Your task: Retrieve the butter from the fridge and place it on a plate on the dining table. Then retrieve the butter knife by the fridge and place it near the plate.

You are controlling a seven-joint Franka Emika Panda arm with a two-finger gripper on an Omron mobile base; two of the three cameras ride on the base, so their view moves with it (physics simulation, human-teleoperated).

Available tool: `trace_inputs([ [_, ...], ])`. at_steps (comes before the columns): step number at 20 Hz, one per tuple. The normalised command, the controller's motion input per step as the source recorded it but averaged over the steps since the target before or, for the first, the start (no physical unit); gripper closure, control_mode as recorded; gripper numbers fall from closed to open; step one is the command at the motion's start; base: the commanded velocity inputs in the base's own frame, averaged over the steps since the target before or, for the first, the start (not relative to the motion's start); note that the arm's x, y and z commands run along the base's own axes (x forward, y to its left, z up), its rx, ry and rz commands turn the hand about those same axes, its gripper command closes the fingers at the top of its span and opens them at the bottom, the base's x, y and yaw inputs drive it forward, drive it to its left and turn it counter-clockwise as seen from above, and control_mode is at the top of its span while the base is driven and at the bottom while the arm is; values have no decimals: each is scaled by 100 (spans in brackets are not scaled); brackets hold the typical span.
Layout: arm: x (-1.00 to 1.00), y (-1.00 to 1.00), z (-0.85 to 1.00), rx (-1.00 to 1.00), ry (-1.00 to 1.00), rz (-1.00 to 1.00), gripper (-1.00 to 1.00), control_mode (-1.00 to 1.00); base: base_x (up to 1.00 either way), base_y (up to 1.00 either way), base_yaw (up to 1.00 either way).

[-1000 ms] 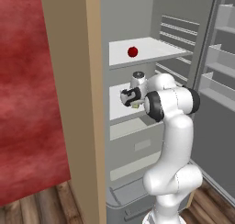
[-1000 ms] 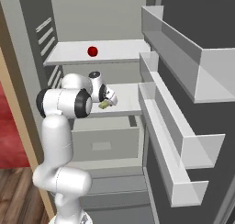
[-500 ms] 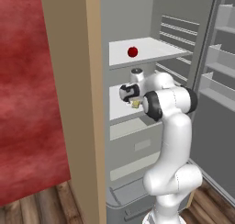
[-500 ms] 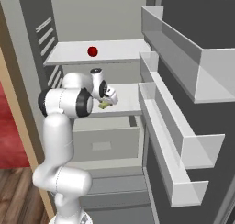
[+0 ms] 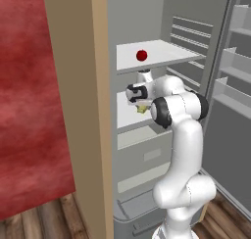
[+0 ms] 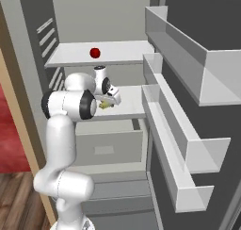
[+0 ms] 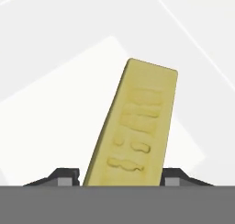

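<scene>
Reaching deep into the tall matte grey fridge (image 5: 215,150), the white jointed robot arm (image 5: 179,135) has its two-finger gripper (image 5: 138,102) raised above the white middle shelf (image 6: 132,104), with the small yellow rectangular stick of butter (image 7: 133,126) right at its tips. From the camera on the hand, the butter is held up off the pale shelf, slightly tilted, its near end sitting between the two dark fingertips (image 7: 62,177), one on either side and both right up against the stick's edges. The jaws stand at a middling width, about that of the butter itself.

From the left side of the base, a sliver of yellow peeks out under the gripper, just above the shelf. From the right side the same yellow spot (image 6: 106,103) shows beside the hand.

On the white upper shelf (image 5: 162,54), well apart from the hand, sits a small red ball (image 5: 141,55). The grey fridge door (image 6: 197,106) hangs wide open, its white door bins (image 6: 188,130) stacked one over another. Below the middle shelf is a closed grey drawer (image 6: 110,146). A tan side panel (image 5: 86,110) stands at the left of the fridge, with a dark red wall (image 5: 29,101) beyond it.
</scene>
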Motion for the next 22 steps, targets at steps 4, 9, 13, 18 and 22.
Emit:
trace_inputs([
  [4,-76,-28,0,0,-17,14,100,-100,0,0,0],
  [9,-100,-37,0,0,-13,17,100,-100,0,0,0],
  [13,-100,-14,11,0,-11,7,100,-100,0,0,0],
  [18,-100,0,70,0,-12,5,100,-100,0,0,0],
  [22,-100,0,85,2,-3,8,100,-100,0,0,0],
])
